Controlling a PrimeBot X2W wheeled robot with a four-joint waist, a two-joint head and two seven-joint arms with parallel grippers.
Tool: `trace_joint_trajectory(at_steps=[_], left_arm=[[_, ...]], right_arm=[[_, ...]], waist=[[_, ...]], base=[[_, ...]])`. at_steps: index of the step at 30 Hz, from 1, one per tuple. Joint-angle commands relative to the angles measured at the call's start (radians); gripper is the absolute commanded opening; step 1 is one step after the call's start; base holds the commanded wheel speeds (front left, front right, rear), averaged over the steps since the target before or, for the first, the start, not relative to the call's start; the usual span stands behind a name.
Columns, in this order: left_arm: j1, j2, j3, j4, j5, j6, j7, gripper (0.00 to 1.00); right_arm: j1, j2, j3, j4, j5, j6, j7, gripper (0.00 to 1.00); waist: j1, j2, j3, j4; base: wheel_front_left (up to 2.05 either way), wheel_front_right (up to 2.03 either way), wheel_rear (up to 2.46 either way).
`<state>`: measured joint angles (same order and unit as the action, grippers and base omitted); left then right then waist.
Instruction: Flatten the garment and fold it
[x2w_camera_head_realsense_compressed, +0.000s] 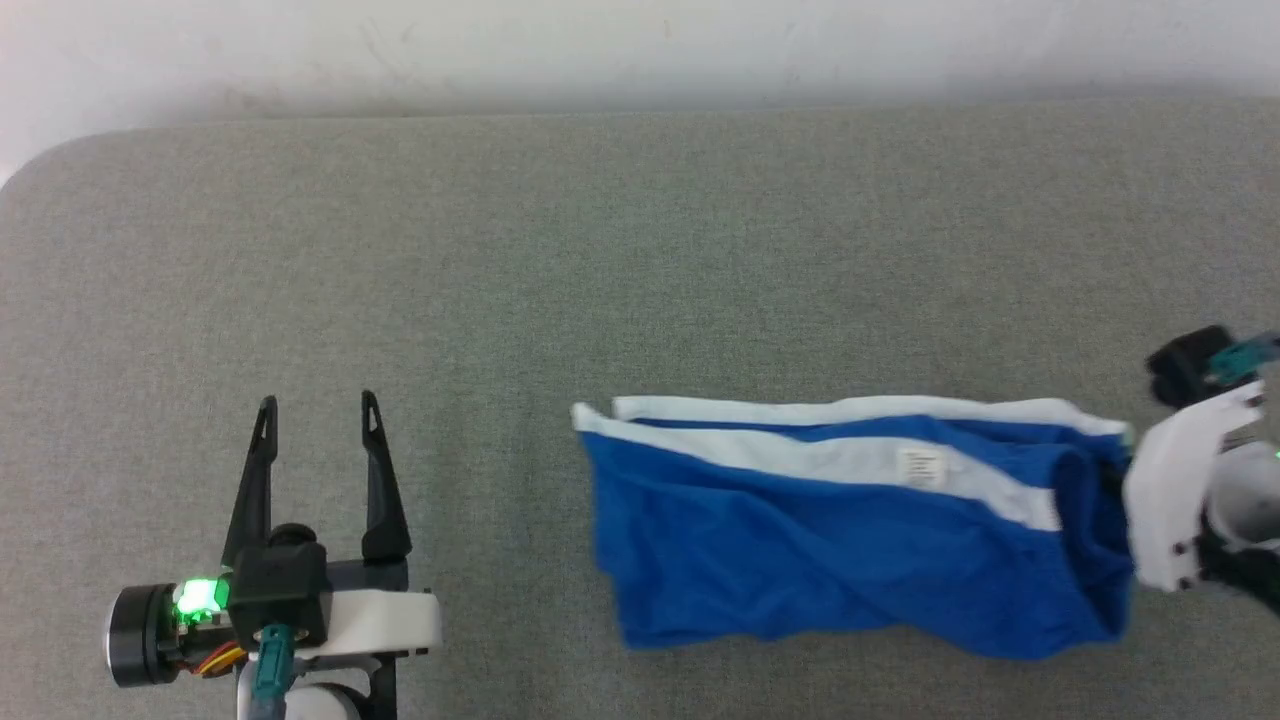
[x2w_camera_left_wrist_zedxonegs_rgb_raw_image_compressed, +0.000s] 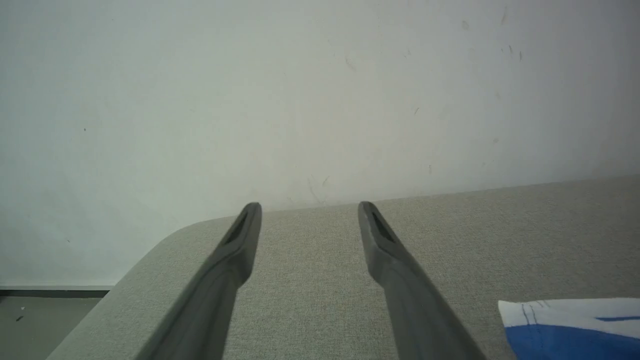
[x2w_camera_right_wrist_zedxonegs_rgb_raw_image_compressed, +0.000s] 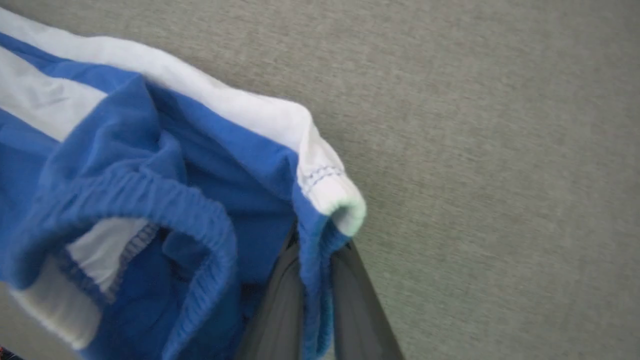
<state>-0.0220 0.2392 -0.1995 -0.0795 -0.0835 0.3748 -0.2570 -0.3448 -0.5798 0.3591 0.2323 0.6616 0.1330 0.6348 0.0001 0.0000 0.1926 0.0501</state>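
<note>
Dark fingers of our right gripper (x2w_camera_right_wrist_zedxonegs_rgb_raw_image_compressed: 320, 250) pinch the elastic waistband (x2w_camera_right_wrist_zedxonegs_rgb_raw_image_compressed: 200, 210) of the royal-blue athletic shorts with white hem bands (x2w_camera_head_realsense_compressed: 850, 520). Our left gripper (x2w_camera_head_realsense_compressed: 318, 420) stands spread wide, well apart to the left. The shorts lie rumpled on the grey woven tabletop (x2w_camera_head_realsense_compressed: 640, 250), a small white label (x2w_camera_head_realsense_compressed: 920, 468) showing. A white wall (x2w_camera_head_realsense_compressed: 640, 40) borders the far edge; grey surface stretches wide left of the shorts.

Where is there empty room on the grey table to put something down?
The whole far strip of the table, between the wall and the shorts, is bare. So is the gap between the open left gripper and the shorts' white-edged end. It is crowded at the right, where the right gripper pinches the shorts.
</note>
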Motion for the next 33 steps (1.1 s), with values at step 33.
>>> trace_joint_trajectory(at_steps=[33], left_arm=[[-0.008,-0.097,0.006,0.022,0.065,-0.058,-0.005,1.00]], right_arm=[[-0.193,0.064,0.162,-0.344,0.209,-0.002,0.279,0.00]], waist=[[-0.0001,0.0000,0.005,0.119]], base=[[0.00,0.00,0.00]])
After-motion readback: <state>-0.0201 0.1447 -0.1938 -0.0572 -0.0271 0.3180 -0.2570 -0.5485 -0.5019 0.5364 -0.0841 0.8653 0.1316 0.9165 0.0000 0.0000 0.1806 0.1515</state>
